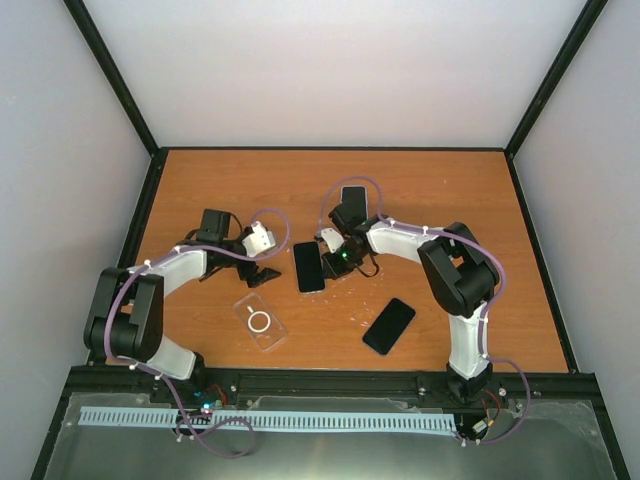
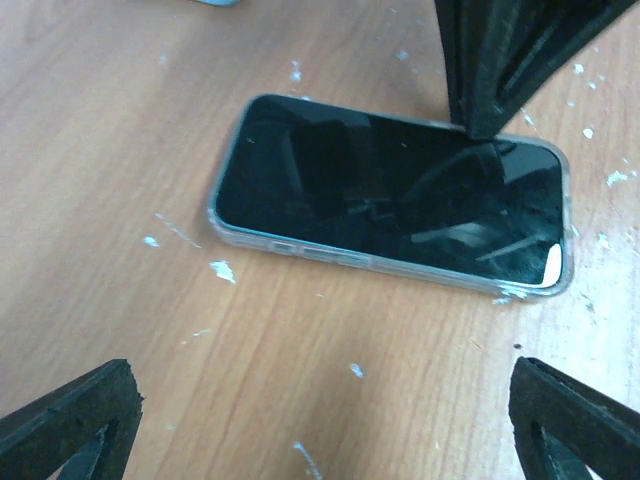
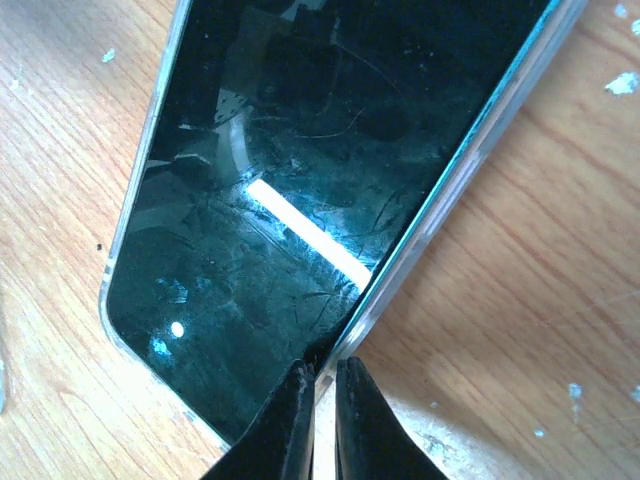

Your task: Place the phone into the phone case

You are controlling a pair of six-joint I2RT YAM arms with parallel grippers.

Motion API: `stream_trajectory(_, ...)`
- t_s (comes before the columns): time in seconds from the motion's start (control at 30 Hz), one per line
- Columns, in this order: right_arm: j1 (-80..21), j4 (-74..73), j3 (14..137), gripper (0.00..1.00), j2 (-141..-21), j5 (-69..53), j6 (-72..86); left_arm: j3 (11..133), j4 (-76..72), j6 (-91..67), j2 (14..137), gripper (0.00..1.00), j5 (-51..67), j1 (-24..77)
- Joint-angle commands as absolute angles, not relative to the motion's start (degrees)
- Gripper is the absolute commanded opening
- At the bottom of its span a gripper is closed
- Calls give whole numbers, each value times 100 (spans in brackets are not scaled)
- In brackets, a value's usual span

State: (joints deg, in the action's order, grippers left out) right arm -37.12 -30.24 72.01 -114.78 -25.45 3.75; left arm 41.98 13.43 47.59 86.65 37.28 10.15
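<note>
Black cased phone (image 1: 309,266) is touched at its long edge by the closed right gripper (image 3: 322,380); the left gripper (image 2: 322,372) is held wide.

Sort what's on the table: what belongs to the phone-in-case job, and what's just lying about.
Job: middle phone, seated in its clear case; right gripper, shut, tips at its edge; left gripper, open beside it.
Lying about: ringed empty case by the left arm; black phone near the right arm; far phone behind it.
</note>
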Motion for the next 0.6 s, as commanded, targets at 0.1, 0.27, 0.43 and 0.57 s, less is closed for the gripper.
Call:
stream_trajectory(0.1, -3974, -3374, 6934, 16, -12143, -1280, 195, 4229, 676, 3914, 8348, 100, 3805, 813)
stream_trajectory(0.27, -3940, -3323, 7212, 27, -11666, -1343, 201, 4194, 503, 3563, 8240, 100, 3667, 740)
stream_trajectory(0.43, -3929, -3221, 7309, 57, -11253, -1519, 284, 4141, 224, 3144, 8110, 100, 3516, 607)
stream_trajectory(0.57, -3936, -3165, 7372, 74, -11131, -1824, 485, 4074, 65, 2984, 8024, 100, 3409, 550)
